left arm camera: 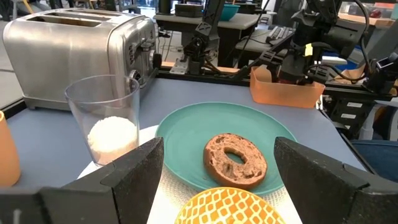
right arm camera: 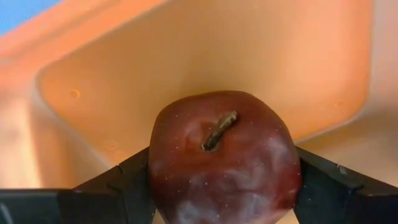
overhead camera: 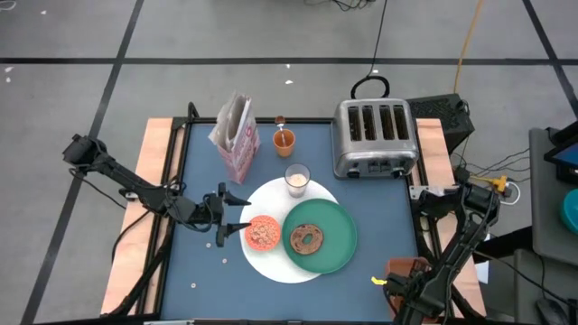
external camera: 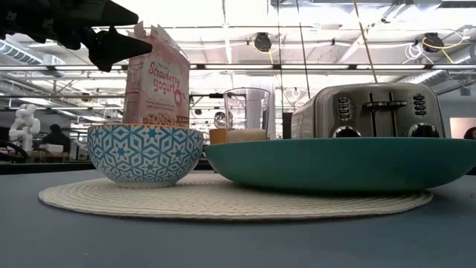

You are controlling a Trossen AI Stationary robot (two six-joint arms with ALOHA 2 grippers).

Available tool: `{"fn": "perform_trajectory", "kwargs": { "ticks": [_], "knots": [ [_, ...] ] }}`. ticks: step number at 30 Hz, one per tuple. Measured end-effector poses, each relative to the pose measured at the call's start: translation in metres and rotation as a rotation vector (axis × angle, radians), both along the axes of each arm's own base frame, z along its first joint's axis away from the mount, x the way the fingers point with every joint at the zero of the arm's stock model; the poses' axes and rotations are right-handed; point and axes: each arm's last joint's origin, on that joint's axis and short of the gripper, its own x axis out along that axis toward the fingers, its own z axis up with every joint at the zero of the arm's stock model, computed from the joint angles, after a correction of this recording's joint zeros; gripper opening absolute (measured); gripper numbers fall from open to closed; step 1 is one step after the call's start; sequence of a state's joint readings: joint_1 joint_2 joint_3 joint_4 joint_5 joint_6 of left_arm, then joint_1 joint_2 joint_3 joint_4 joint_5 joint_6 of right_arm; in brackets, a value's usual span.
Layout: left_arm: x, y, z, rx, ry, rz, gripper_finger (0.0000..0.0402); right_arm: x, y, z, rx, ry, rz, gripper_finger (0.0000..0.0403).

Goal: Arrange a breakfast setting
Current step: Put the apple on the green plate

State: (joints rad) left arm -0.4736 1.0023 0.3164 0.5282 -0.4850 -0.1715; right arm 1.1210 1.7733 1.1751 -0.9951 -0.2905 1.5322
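Observation:
A large white round placemat (overhead camera: pixel 271 262) holds a small patterned bowl (overhead camera: pixel 263 232) of cereal and a green plate (overhead camera: pixel 336 253) with a bagel (overhead camera: pixel 308 239). A milk glass (overhead camera: pixel 297 179) stands at the white placemat's far edge. An orange cup (overhead camera: pixel 284 141) and a pink cereal box (overhead camera: pixel 235 135) stand farther back. My left gripper (overhead camera: pixel 233 213) is open and empty, above the table just left of the bowl (left arm camera: pixel 227 208). My right gripper (right arm camera: pixel 224 186) is in the tan bin (overhead camera: pixel 406 269), shut on a dark-red fruit (right arm camera: pixel 221 155). A spoon stands in the orange cup. My right gripper pinches the dark-red fruit between its two fingers (right arm camera: pixel 127 183), one on each side of its widest part (right arm camera: pixel 163 180). The fingers come from the stem side; the stem (right arm camera: pixel 219 130) faces the wrist camera. The fruit is inside the tan bin (right arm camera: pixel 124 74); whether it is lifted I cannot tell.
A silver four-slot toaster (overhead camera: pixel 375 137) stands at the back right of the blue table. The tan bin sits at the table's near right corner. Bare table (overhead camera: pixel 199 262) lies left of the white placemat, with a few small bits on it.

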Motion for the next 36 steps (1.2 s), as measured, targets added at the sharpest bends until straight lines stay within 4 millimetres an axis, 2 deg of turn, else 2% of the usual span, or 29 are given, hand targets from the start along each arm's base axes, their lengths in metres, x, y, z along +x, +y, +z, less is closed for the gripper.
{"fn": "perform_trajectory", "kwargs": {
  "ticks": [7, 17, 27, 36],
  "knots": [
    [0.000, 0.000, 0.000, 0.000, 0.000, 0.000, 0.0308, 0.000, -0.001, 0.005, 0.017, -0.005, -0.001, 0.0275],
    [0.000, 0.000, 0.000, -0.001, 0.000, 0.000, 0.0308, -0.005, -0.012, 0.037, 0.085, -0.047, -0.064, 0.0277],
    [0.000, 0.000, 0.000, -0.003, 0.000, 0.000, 0.0308, -0.007, -0.033, 0.075, 0.170, -0.146, -0.154, 0.0278],
    [0.000, 0.000, 0.000, -0.003, 0.000, 0.001, 0.0308, 0.006, -0.058, 0.100, 0.220, -0.317, -0.192, 0.0278]
  ]
}}
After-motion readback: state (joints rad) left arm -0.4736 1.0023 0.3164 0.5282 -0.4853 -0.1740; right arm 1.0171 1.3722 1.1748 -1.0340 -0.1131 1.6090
